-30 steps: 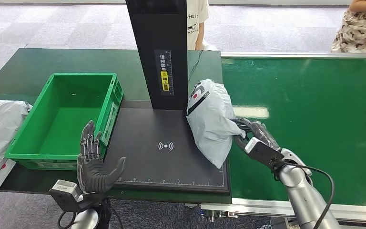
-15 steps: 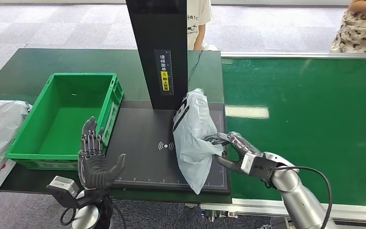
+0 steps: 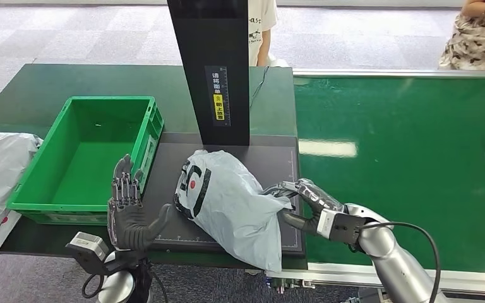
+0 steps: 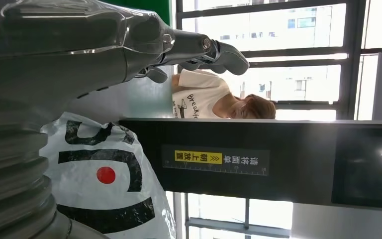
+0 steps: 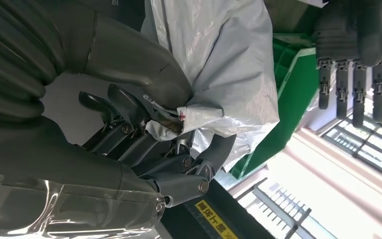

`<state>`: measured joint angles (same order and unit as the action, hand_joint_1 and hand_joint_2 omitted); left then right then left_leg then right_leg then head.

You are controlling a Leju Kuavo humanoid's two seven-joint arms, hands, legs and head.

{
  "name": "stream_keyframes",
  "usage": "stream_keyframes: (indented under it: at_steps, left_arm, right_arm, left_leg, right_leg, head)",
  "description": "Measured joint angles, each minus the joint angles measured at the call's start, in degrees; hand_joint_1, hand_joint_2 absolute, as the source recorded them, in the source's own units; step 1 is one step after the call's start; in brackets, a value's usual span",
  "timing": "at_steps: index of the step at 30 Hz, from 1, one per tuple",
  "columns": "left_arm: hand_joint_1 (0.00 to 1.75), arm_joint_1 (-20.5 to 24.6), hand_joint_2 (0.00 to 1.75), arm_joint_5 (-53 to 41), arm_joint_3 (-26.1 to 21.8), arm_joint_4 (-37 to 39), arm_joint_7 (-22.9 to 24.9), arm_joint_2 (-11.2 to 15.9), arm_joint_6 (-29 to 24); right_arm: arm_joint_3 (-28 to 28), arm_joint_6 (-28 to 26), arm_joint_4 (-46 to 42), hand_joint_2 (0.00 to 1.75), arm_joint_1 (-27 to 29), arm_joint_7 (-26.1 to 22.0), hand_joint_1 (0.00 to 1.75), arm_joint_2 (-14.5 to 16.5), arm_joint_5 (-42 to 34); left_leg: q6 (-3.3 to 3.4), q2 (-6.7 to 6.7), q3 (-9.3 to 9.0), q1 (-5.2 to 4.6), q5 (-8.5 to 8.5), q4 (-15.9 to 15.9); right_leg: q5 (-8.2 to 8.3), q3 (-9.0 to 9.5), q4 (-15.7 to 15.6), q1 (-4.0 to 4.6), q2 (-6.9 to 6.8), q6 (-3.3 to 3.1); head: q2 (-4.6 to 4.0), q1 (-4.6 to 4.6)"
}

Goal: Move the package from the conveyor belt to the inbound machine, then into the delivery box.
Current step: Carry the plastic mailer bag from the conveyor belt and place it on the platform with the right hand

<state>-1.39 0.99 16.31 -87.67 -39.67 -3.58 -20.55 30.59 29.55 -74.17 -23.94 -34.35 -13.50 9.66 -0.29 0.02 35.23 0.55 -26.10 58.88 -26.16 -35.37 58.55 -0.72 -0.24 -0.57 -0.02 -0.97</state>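
Grey poly package (image 3: 230,199) lies on my inbound machine (image 3: 170,208), right hand (image 3: 303,203) clamped on its edge. Left hand (image 3: 128,211) waits, fingers spread. One package in hand, more at the far left, one green delivery box (image 3: 50,170). Worry: slick bag sags off the front edge if I release carelessly.

This looks like a parcel sorting station set up in an office hall. A green conveyor belt (image 3: 404,158) runs beside a black scanning machine (image 3: 211,69) and a green plastic crate (image 3: 82,158), on grey carpet tiles (image 3: 69,31), with large windows (image 4: 278,30).
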Motion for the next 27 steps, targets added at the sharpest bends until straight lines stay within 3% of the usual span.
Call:
stream_keyframes:
  at_steps: [4,11,12,15,16,23,27]
  left_arm:
    - [0.0,-0.13,1.75,-0.31,0.19,0.0,0.04,-0.01,0.01]
    - [0.0,-2.26,1.75,-1.23,0.21,-0.24,0.04,0.27,-0.53]
    - [0.0,-2.52,1.75,-1.37,0.21,-0.35,0.04,0.32,-0.54]
    - [0.0,-2.79,1.75,-1.93,0.23,-0.5,0.16,0.3,0.01]
    - [0.0,-2.76,1.75,-2.16,0.26,-0.5,0.27,0.22,0.34]
    - [0.0,-1.7,1.75,-2.72,0.74,-0.47,1.66,-0.09,4.58]
    - [0.0,-0.84,1.75,-1.72,2.06,0.64,5.72,0.4,16.0]
  right_arm:
    - [0.05,-3.65,1.64,1.75,-0.15,1.6,1.75,-0.73,2.47]
    - [-0.51,-22.88,7.65,1.75,-1.68,13.33,1.75,-1.17,18.46]
    - [-0.63,-24.7,8.59,1.75,-1.89,14.51,1.4,-1.16,20.23]
    - [-1.36,-28.87,11.86,1.75,-2.31,15.56,0.09,-0.62,23.79]
    - [-1.88,-30.04,13.02,1.75,-2.28,15.05,0.0,-0.24,24.23]
    - [-5.99,-29.46,17.37,1.75,-0.8,7.44,0.0,2.42,20.35]
    - [-7.73,-25.94,18.68,1.75,-0.44,4.66,0.0,3.89,17.06]
  left_leg:
    - [0.0,0.0,0.0,0.0,0.0,0.0]
    - [0.0,-0.02,0.02,0.0,0.0,0.0]
    - [0.0,-0.04,0.02,0.0,0.0,0.0]
    - [0.02,-0.05,0.02,0.01,-0.01,0.0]
    - [0.02,-0.04,0.02,0.01,-0.02,0.0]
    - [0.03,-0.03,0.01,0.01,-0.02,0.0]
    - [0.03,-0.01,0.01,0.0,-0.03,0.0]
  right_leg:
    - [0.0,0.01,0.0,0.0,0.0,0.0]
    - [-0.01,0.0,0.0,0.0,-0.03,0.01]
    - [-0.02,0.0,0.0,0.0,-0.04,0.01]
    - [-0.03,0.0,0.0,0.0,-0.05,0.03]
    - [-0.03,0.0,0.0,0.0,-0.05,0.03]
    - [-0.04,0.0,0.0,0.0,-0.04,0.04]
    - [-0.04,-0.01,0.0,0.0,-0.01,0.05]
  head:
    - [0.01,0.0]
    - [0.0,-0.01]
    - [0.0,-0.01]
    - [0.0,0.0]
    - [0.0,-0.01]
    - [0.01,0.01]
    - [0.01,-0.01]
